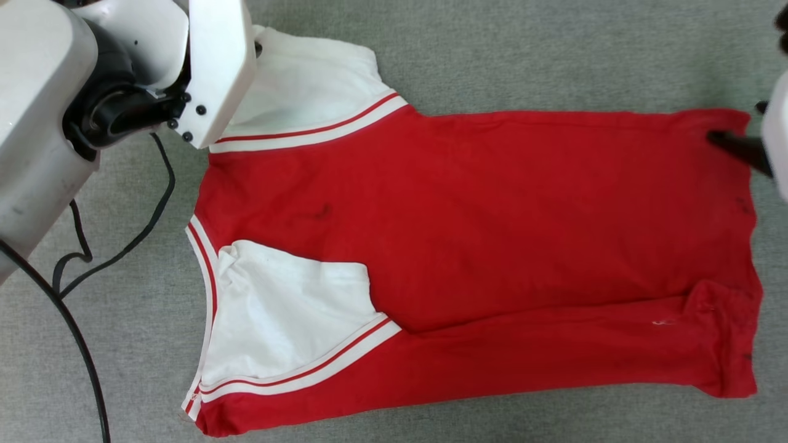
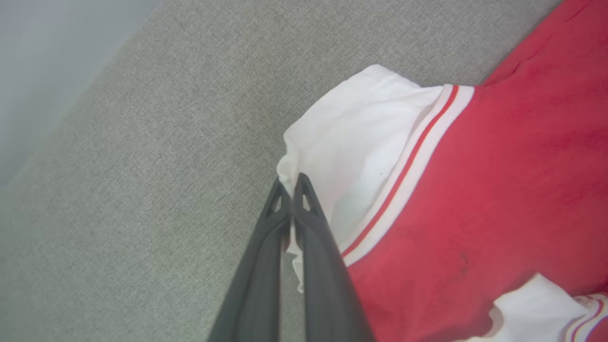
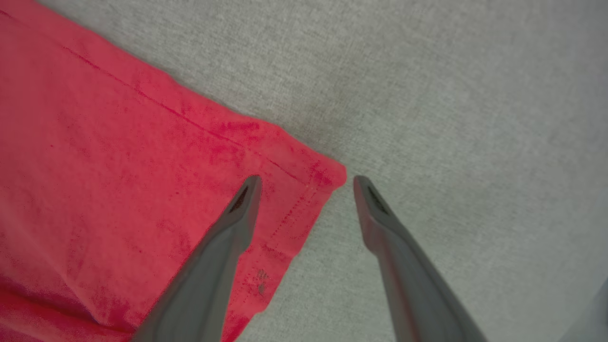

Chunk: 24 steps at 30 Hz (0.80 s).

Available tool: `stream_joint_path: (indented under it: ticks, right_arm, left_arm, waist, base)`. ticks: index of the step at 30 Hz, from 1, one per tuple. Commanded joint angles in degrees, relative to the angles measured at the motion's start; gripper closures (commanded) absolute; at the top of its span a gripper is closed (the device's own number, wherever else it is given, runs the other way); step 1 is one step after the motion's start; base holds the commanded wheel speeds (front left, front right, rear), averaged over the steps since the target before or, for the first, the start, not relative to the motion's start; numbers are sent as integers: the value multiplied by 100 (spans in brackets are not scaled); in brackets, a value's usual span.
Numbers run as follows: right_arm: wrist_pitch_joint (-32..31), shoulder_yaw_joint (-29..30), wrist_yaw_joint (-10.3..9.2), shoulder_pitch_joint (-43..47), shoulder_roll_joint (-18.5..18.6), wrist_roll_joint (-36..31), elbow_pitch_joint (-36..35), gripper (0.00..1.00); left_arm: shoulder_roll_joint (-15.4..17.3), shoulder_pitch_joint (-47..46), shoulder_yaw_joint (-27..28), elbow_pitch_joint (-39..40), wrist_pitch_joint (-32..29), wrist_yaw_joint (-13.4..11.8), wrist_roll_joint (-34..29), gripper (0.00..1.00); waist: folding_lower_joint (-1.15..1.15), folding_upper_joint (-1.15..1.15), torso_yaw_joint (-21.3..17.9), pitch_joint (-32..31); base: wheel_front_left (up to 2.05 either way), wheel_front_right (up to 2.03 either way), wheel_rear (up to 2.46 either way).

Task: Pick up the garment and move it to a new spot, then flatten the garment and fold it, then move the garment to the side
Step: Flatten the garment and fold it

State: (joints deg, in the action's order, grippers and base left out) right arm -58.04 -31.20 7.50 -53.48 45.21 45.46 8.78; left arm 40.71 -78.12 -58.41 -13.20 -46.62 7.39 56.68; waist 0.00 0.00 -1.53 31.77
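Matt cloth garment (image 1: 492, 215) on rough woven grey surface (image 1: 554, 49); glossy white arm shell (image 1: 37, 123).

Probably a robot lab or test bay: grey cloth-covered counter (image 1: 554, 49), loose black cables (image 1: 92, 375) trailing from a white robot arm (image 1: 37, 123). Room itself unclear.

- left forearm (image 1: 215, 67) covers the end of the garment (image 1: 468, 234)'s far white sleeve (image 1: 308, 80) in the head view
- right gripper (image 1: 729, 143) is mostly chopped off by that view's right edge
- dark smudge (image 1: 317, 212) on the red cloth, way too small to tell what it is
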Motion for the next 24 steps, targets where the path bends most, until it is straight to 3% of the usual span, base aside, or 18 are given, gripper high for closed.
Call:
stream_joint_path:
  ticks: [1, 9, 10, 12, 20, 24]
  right_arm:
    - [-24, -142, -2, -21, -65, 49, 126, 0]
    - [241, -838, -1, 452, -176, 348, 634, 0]
    - [376, -847, -2, 452, -185, 353, 678, 58]
    - [686, -840, -4, 371, -191, 290, 751, 100]
    - [1617, -875, -2, 230, -25, 415, 825, 100]
    - [2207, -1048, -2, 469, 155, 495, 715, 100]
  left_arm:
    - [-12, -77, -12, 29, 49, -1, 16, 100]
    - [77, -154, -84, 50, 248, 0, 60, 100]
    - [91, -123, -97, 35, 273, 0, 78, 100]
    - [118, -40, -132, 13, 348, 0, 105, 100]
    - [181, 248, -266, -1, 690, 0, 215, 100]
    - [395, 581, -374, 257, 931, 0, 310, 100]
  waist:
    - [0, 0, 52, 87]
    - [0, 0, 101, 220]
    - [0, 0, 97, 198]
    - [0, 0, 84, 114]
    - [0, 0, 102, -484]
    - [0, 0, 126, -998]
  base:
    - [0, 0, 0]
    - [0, 0, 0]
    - [0, 0, 0]
    - [0, 0, 0]
    - [0, 0, 0]
    - [0, 0, 0]
